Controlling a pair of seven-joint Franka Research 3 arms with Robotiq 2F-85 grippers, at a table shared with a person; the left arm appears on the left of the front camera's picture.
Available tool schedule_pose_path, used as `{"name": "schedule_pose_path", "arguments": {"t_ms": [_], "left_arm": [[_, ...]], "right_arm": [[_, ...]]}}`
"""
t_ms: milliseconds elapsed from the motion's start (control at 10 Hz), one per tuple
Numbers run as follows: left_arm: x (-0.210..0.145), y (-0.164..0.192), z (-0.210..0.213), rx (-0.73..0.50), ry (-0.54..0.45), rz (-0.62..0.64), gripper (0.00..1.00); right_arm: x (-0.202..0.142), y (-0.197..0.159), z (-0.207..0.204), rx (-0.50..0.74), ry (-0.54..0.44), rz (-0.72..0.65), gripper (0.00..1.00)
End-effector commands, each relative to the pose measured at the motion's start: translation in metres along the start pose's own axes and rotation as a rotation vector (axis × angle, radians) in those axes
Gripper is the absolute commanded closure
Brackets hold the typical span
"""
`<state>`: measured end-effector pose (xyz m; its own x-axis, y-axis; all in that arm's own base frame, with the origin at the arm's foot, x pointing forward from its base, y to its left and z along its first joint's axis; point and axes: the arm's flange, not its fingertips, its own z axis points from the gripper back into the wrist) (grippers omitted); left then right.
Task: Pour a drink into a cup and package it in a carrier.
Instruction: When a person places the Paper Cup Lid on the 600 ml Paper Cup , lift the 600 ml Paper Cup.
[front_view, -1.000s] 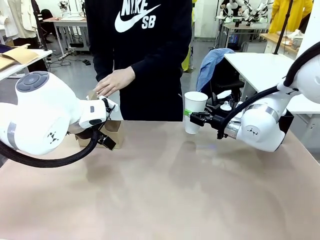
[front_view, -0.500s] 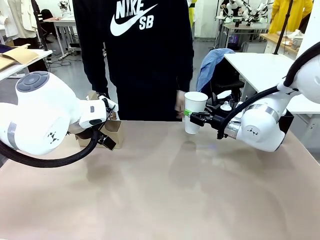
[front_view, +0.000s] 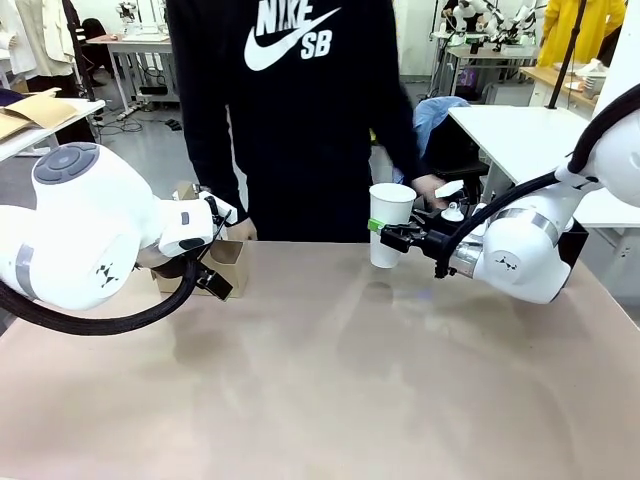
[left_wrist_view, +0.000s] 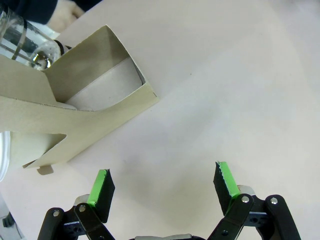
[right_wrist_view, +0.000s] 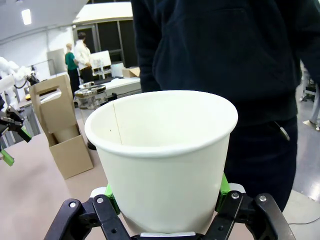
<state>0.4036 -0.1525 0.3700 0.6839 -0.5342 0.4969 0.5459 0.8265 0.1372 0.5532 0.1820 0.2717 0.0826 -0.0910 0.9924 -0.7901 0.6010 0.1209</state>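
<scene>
My right gripper is shut on the tall white paper cup, holding it upright and lidless just above the table's far edge. In the right wrist view the cup is empty, with the right gripper clamping its middle. The brown cardboard carrier stands at the far left, and my left gripper is beside it. Seen from the left wrist, the left gripper is open and holds nothing, a short way from the carrier. The glass pitcher with metal bands is behind the carrier; I cannot make out its liquid.
A person in a black hoodie stands at the far side. One hand reaches toward items behind the cup, the other hangs by the carrier. The tan table stretches wide between the arms. A white side table stands far right.
The person's hand has left the carrier's top, and their other hand now reaches out to the right behind the cup. Both arms and the cup have stayed still.
</scene>
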Motion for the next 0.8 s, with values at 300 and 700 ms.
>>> {"name": "schedule_pose_path", "arguments": {"t_ms": [300, 700], "left_arm": [[-0.0002, 0.0006, 0.0004, -0.002, -0.001, 0.002, 0.0], [-0.0002, 0.0006, 0.0004, -0.002, -0.001, 0.002, 0.0]], "right_arm": [[0.0068, 0.0038, 0.0, 0.002, -0.01, 0.004, 0.2], [0.0068, 0.0038, 0.0, 0.002, -0.01, 0.004, 0.2]]}}
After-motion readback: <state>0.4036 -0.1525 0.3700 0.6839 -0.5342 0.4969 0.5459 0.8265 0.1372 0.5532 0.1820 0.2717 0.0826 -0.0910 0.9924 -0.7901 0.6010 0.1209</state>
